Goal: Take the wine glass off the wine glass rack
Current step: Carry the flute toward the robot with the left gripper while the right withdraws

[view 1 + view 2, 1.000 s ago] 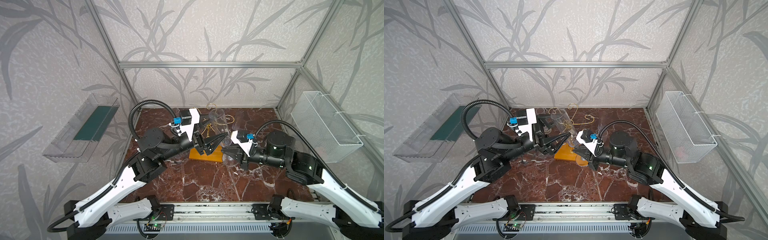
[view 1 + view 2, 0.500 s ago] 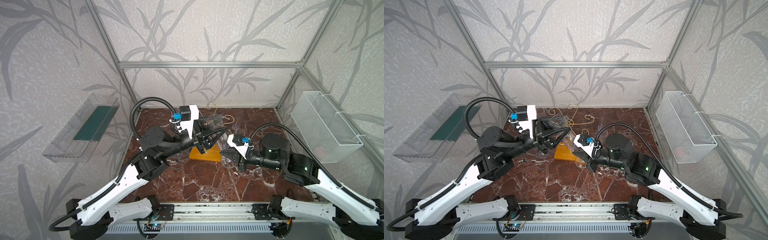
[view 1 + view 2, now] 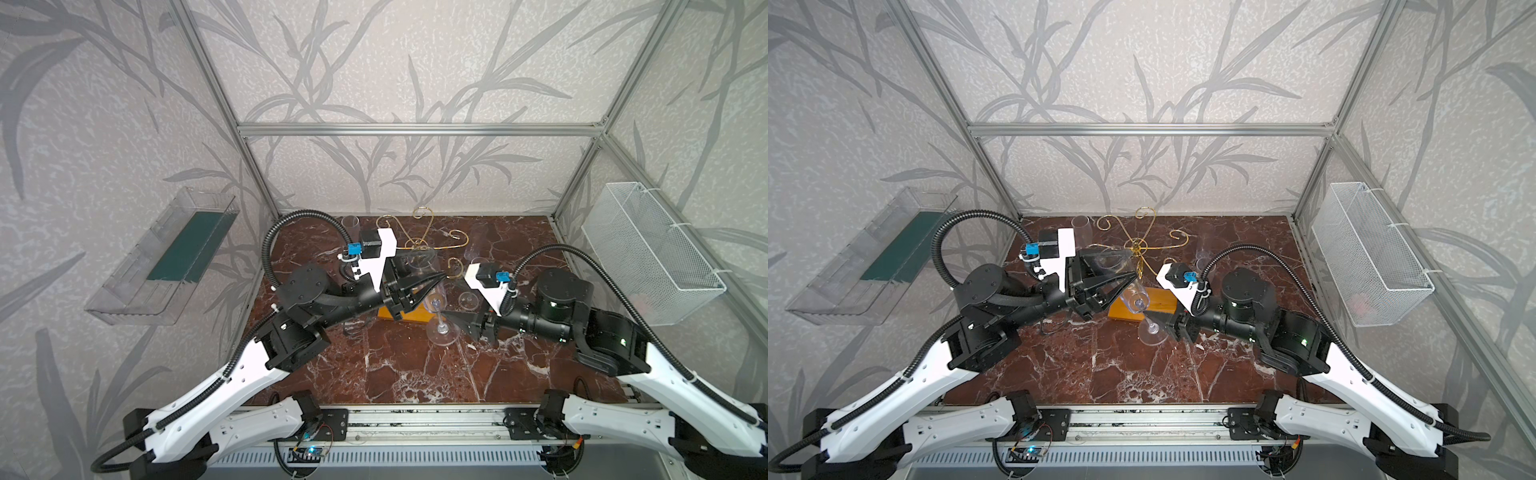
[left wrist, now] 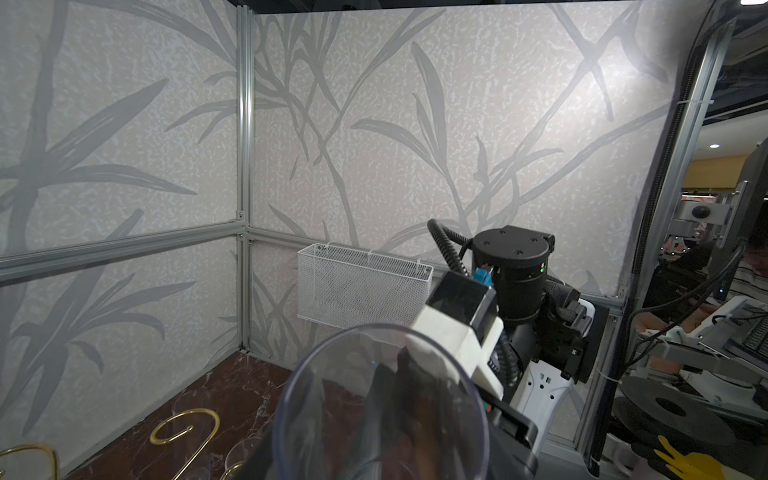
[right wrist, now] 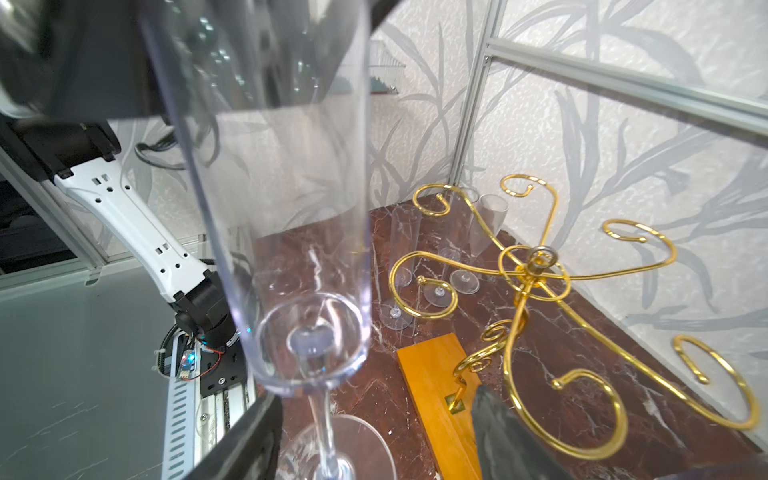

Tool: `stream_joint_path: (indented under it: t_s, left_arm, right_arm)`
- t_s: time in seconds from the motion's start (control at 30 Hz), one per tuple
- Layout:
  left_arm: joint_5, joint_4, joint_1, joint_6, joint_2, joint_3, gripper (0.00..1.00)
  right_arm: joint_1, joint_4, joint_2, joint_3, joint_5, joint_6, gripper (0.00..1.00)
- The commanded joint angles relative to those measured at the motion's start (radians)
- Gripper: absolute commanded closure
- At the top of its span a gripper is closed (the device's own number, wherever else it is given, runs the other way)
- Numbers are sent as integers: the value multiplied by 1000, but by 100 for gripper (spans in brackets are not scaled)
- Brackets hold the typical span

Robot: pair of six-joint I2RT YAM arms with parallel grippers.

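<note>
The clear wine glass (image 3: pixel 433 286) hangs tilted in the air, off the wine glass rack (image 3: pixel 419 243), a gold scroll-wire stand on an orange wooden base (image 3: pixel 1144 309). My left gripper (image 3: pixel 439 277) is shut on its bowl (image 3: pixel 1136 297), and the rim (image 4: pixel 316 374) fills the left wrist view. My right gripper (image 5: pixel 374 440) stands open around the stem (image 5: pixel 322 415). Its fingers (image 5: pixel 249 440) are well clear of the stem on both sides. The foot (image 3: pixel 442 332) points toward the front. No glass hangs on the rack's arms (image 5: pixel 532 266).
Several other clear glasses (image 5: pixel 440 257) stand on the marble table to the left and right of the rack, one at the back left (image 3: pixel 351 226) and one at the back right (image 3: pixel 478 245). A white wire basket (image 3: pixel 648 249) hangs on the right wall, a clear tray (image 3: pixel 166 257) on the left wall.
My left gripper closed on the glass's bowl and moved slightly toward the front. My right gripper, shut on the stem before, has just opened and let go.
</note>
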Motion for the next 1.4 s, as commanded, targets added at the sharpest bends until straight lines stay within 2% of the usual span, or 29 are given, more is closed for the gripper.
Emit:
stream_joint_path:
  t_s: [0.0,0.17,0.5,0.6,0.67,0.83,1.07,1.23,1.37]
  left_arm:
    - [-39,-80,1,51,-74,-6,68]
    - [-102,-222,0,74,-167,-56,68]
    - [-354,-284,1,74,-367,-298,68]
    - [-357,-268,0,92,-406,-372,68]
    - [-311,-235,0,107,-422,-425,67]
    - [-203,-124,0,89,-383,-501,67]
    - [-105,100,-10,95,-232,-553,68]
    - [-164,201,-88,146,-156,-567,69]
    - [-219,216,-166,209,-111,-556,69]
  right_arm:
    - [5,60,-56,2,41,3,27]
    - [4,65,-100,-1,109,-6,25]
    - [5,112,-175,-75,278,-6,24]
    - [5,143,-215,-107,349,-9,24]
    - [4,169,-245,-136,399,-13,24]
    - [6,197,-311,-193,505,-23,24]
    - [5,180,-347,-222,565,-32,24]
    - [4,178,-353,-225,578,-41,24]
    - [4,170,-357,-222,579,-48,23]
